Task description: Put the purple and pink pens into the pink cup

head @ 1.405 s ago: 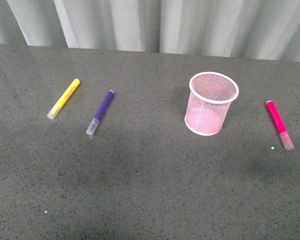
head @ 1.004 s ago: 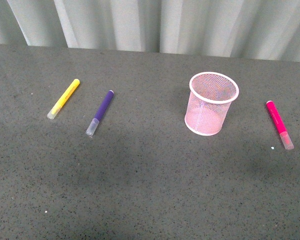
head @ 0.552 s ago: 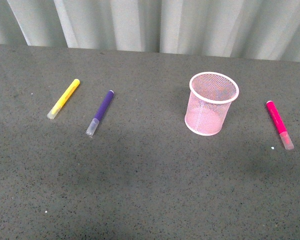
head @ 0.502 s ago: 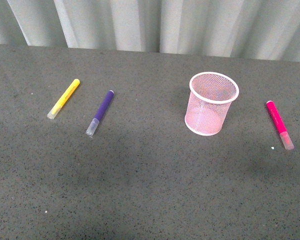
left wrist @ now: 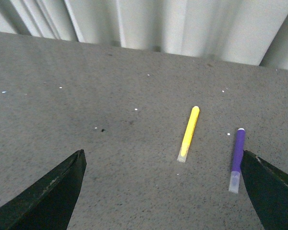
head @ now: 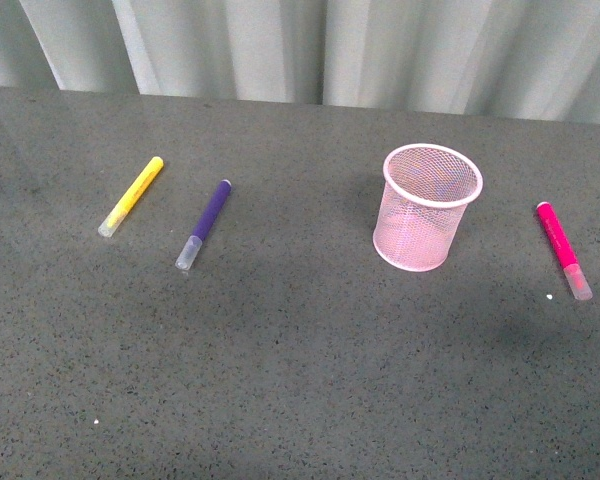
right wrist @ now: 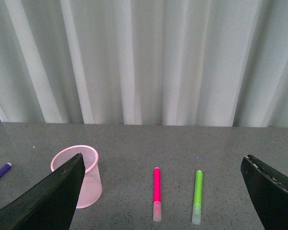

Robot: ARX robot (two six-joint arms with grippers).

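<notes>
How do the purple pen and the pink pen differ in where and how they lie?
The purple pen has a dark purple barrel; the pink pen is magenta. The purple pen lies left of the pink cup, the pink pen right of it. In the front view the purple pen's cap end slants left, the pink pen's right. Both lie flat on the table, clear-capped, outside the cup.

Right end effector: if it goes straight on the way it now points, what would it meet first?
Probably the curtain behind the table; the right end effector points nearly level and would pass over the pink and green markers. Depth is unclear.
</notes>
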